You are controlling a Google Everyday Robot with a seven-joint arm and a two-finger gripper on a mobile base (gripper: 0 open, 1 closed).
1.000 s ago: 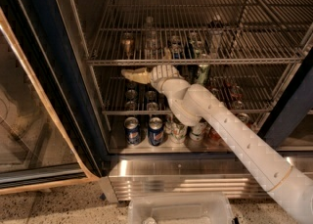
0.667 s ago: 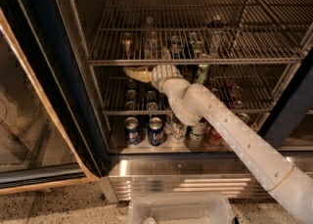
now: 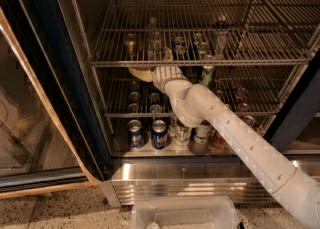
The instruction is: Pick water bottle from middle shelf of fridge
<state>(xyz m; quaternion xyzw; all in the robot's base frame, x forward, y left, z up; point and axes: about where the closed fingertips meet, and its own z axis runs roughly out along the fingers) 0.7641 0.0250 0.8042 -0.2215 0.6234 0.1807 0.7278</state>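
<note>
The fridge [image 3: 60, 73] stands open, with chrome wire racks inside. The water bottle [image 3: 153, 37], clear with a pale cap, stands upright on the middle shelf [image 3: 200, 63] among cans and glass jars. My gripper [image 3: 141, 74] is inside the fridge, just under this shelf's front rail, below the bottle and not touching it. My white arm [image 3: 225, 128] reaches in from the lower right and hides part of the lower rack.
A dark-capped clear bottle [image 3: 220, 34] stands at the right of the same shelf. A green-and-white bottle [image 3: 207, 75] stands on the rack below. Blue cans [image 3: 159, 134] stand on the fridge floor. The glass door [image 3: 30, 123] hangs open at left. A clear bin [image 3: 182, 214] sits below.
</note>
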